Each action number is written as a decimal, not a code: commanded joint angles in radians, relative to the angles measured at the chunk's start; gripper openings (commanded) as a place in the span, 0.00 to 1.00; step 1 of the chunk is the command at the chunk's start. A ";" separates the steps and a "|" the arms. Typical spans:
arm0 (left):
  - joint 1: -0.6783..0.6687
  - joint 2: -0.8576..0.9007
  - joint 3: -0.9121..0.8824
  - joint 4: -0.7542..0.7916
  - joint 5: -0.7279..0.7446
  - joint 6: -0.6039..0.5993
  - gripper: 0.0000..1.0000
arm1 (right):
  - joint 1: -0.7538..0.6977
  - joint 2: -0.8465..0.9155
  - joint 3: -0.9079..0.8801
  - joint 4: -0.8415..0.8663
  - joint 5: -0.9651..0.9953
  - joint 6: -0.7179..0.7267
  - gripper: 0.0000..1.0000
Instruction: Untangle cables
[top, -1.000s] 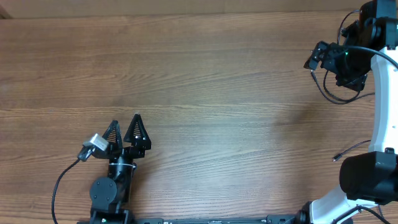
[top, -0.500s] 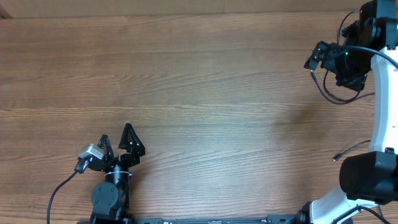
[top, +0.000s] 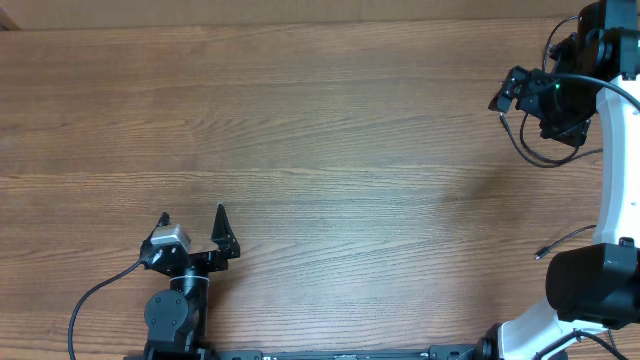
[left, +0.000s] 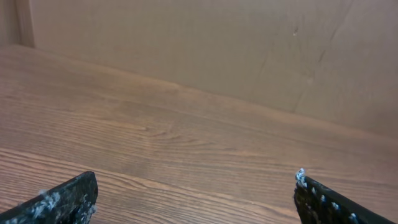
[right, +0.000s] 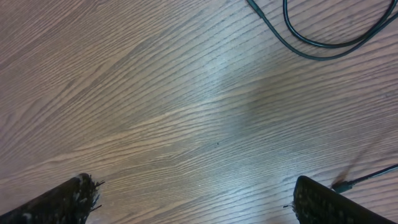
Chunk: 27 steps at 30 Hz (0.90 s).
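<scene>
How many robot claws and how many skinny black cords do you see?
Robot claws: 2 (left gripper, right gripper, both open)
Black cords: 2 (looped cord, cord with a plug tip)
Total: 4

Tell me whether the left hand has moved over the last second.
Yes. The left hand pulled back toward the black rail along the picture's bottom edge.

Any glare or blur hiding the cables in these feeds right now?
Overhead: even light, sharp, no glare. Right wrist: pale sheen across the table, yet the cables read crisp. Left wrist: faint sheen on the wood, no cables in view.
</scene>
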 joint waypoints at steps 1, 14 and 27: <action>0.008 -0.011 -0.003 -0.006 0.034 0.044 0.99 | 0.006 -0.035 -0.001 0.004 -0.005 -0.002 1.00; 0.011 -0.011 -0.003 0.000 0.019 0.044 1.00 | 0.006 -0.035 -0.001 0.004 -0.005 -0.002 1.00; 0.011 -0.010 -0.003 0.000 0.019 0.044 1.00 | 0.006 -0.035 -0.001 0.004 -0.005 -0.002 1.00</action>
